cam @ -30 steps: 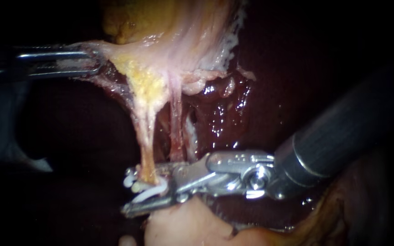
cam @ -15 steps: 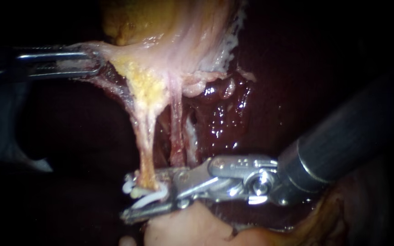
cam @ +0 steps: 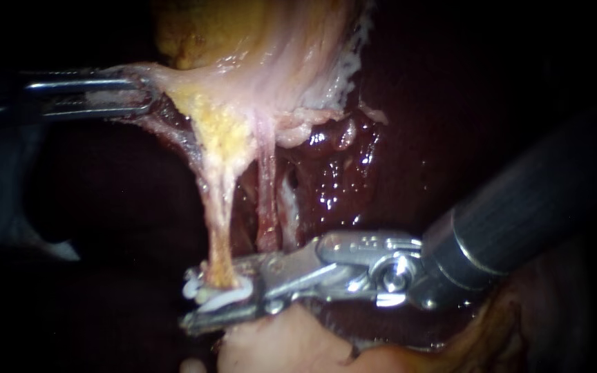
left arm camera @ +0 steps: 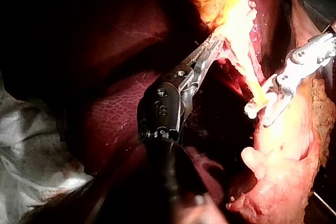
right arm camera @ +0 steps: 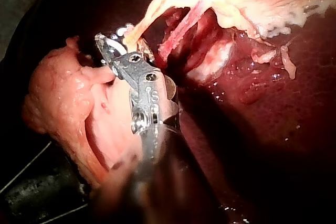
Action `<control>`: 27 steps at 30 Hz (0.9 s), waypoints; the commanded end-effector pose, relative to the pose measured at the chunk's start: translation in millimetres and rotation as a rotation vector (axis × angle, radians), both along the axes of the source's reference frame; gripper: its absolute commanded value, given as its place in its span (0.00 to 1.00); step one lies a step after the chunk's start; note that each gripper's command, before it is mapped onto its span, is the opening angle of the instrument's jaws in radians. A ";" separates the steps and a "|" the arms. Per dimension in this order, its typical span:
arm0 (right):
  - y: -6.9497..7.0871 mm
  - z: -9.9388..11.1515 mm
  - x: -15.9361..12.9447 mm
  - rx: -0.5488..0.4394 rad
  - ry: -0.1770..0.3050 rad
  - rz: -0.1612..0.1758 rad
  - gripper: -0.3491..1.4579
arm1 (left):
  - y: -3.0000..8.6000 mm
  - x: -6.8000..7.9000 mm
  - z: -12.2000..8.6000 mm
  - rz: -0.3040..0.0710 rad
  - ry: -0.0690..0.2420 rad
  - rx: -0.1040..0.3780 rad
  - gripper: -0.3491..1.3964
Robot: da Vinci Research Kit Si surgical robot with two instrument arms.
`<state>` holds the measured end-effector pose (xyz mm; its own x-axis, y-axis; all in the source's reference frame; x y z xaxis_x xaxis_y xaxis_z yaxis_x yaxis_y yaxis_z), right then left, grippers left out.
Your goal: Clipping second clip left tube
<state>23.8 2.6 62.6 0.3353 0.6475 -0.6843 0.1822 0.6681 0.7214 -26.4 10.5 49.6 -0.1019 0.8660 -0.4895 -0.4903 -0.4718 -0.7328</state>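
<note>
Left instrument: jaws grip gallbladder, 10 o'clock.
Right instrument: jaws grip clip; close squarely across tube.

Left instrument level, right instrument oblique, left jaws clenched, right jaws still open.

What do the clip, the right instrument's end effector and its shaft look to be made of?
The clip looks like plastic: white, smooth, slightly glossy, with rounded ends. The right instrument's end effector looks like polished silver metal, with bright glints and small round pins at the hinge. The shaft is dark with a dull sheen; whether it is coated metal or composite cannot be told.
</note>
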 end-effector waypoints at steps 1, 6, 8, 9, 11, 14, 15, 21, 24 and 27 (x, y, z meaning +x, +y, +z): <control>0.0 0.1 0.0 -0.001 0.000 -0.001 0.28 | 0.0 0.0 0.0 -0.003 0.002 -0.001 0.00; 0.2 0.3 -0.2 0.010 -0.003 0.000 0.19 | 0.0 0.0 0.0 -0.003 0.003 -0.001 0.00; 0.2 0.3 -0.2 0.016 -0.005 0.001 0.17 | 0.0 0.0 0.0 -0.003 0.003 -0.001 0.00; 0.3 0.4 -0.3 0.021 -0.007 0.002 0.14 | 0.0 0.0 0.0 -0.003 0.003 -0.001 0.00; 0.3 0.4 -0.3 0.027 -0.008 0.002 0.12 | 0.0 0.0 0.0 -0.003 0.003 -0.001 0.00; 0.3 0.4 -0.4 0.027 -0.008 0.001 0.07 | 0.0 0.0 0.0 -0.004 0.003 -0.001 0.00; 0.3 0.5 -0.4 0.027 -0.007 0.001 0.05 | 0.0 0.0 0.0 -0.004 0.003 -0.001 0.00; 0.4 0.5 -0.6 0.049 -0.009 -0.004 0.00 | 0.0 0.1 0.0 -0.004 0.003 -0.001 0.00; 0.3 0.5 -0.6 0.056 -0.033 -0.010 0.00 | 0.0 0.1 0.0 -0.006 0.005 -0.002 0.00; 0.2 0.4 -0.6 0.054 -0.042 -0.017 0.00 | 0.0 0.1 0.0 -0.006 0.005 -0.002 0.00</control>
